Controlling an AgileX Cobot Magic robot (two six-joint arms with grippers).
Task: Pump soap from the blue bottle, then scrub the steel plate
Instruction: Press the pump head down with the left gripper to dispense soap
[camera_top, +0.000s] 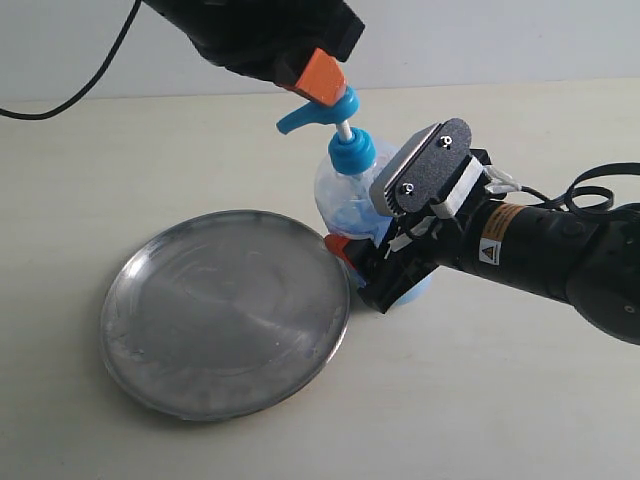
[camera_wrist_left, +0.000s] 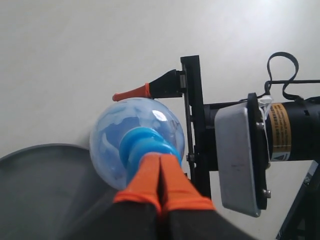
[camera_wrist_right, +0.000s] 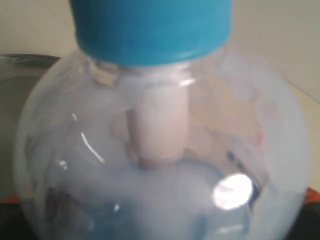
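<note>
The blue bottle (camera_top: 345, 190) leans to the left just beside the right rim of the steel plate (camera_top: 225, 310). My left gripper (camera_top: 320, 75) is shut, its orange fingertips (camera_wrist_left: 150, 175) pressed together on top of the blue pump head (camera_top: 318, 112), whose spout points toward the plate. My right gripper (camera_top: 375, 265) is shut on the bottle's round body, with one orange fingertip (camera_top: 338, 247) on its side nearest the plate. In the right wrist view the bottle (camera_wrist_right: 160, 165) fills the frame under its blue collar (camera_wrist_right: 150, 25). Pale blue soap (camera_wrist_right: 150, 200) shows only inside the bottle.
The table (camera_top: 500, 400) is a plain cream surface. A black cable (camera_top: 70, 95) hangs at the back left. The right arm's body (camera_top: 560, 250) stretches in from the right, low over the table.
</note>
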